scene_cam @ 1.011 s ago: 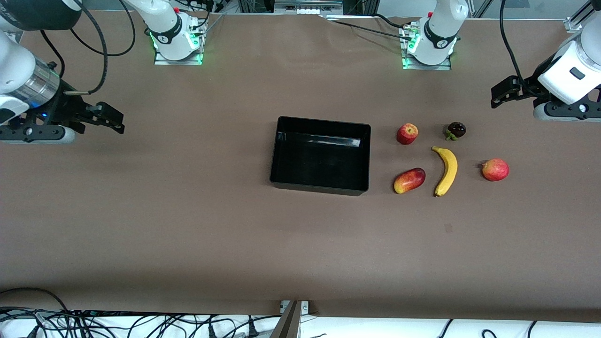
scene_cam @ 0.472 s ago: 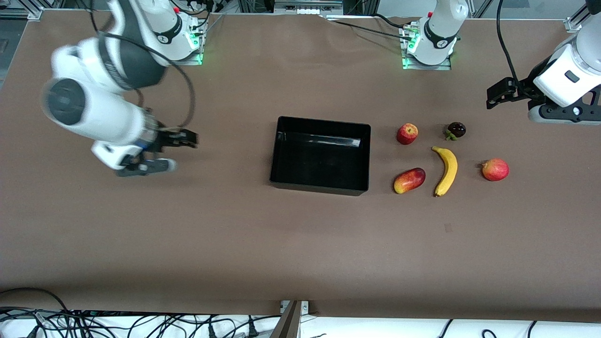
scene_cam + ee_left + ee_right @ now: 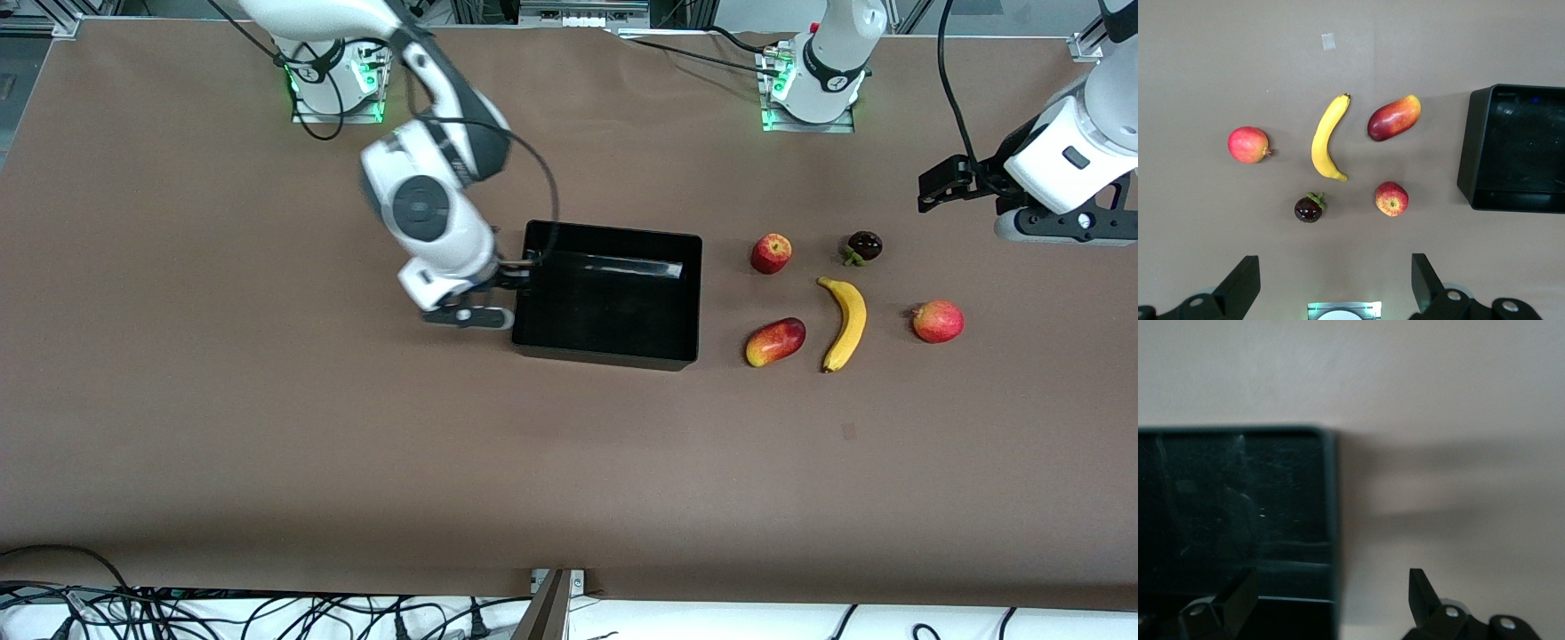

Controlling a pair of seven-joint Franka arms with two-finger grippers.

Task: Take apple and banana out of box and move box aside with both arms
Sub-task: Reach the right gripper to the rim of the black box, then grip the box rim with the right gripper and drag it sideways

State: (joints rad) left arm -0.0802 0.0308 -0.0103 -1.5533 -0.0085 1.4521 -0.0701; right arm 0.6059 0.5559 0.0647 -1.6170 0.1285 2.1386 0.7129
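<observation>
The black box [image 3: 609, 229] lies mid-table. My right gripper [image 3: 518, 274] is open at the box's end toward the right arm. In the right wrist view the box wall [image 3: 1328, 493] runs between the spread fingers of the right gripper [image 3: 1331, 579], one over the inside and one outside. Toward the left arm's end lie the yellow banana [image 3: 845, 322] and the small red apple [image 3: 771, 253]. My left gripper [image 3: 933, 187] hangs open and empty over bare table near that end. Its wrist view shows the left gripper [image 3: 1333, 267], banana [image 3: 1325, 139], apple [image 3: 1391, 199] and box [image 3: 1469, 153].
A red-yellow mango [image 3: 775, 341] lies between box and banana. A dark mangosteen [image 3: 863, 246] sits beside the apple, and a round red fruit [image 3: 938, 321] lies past the banana toward the left arm's end. Cables line the table's edge nearest the front camera.
My right arm has swung from its own end of the table across to the box's edge. The left gripper has shifted only slightly. Nothing has been taken hold of.
</observation>
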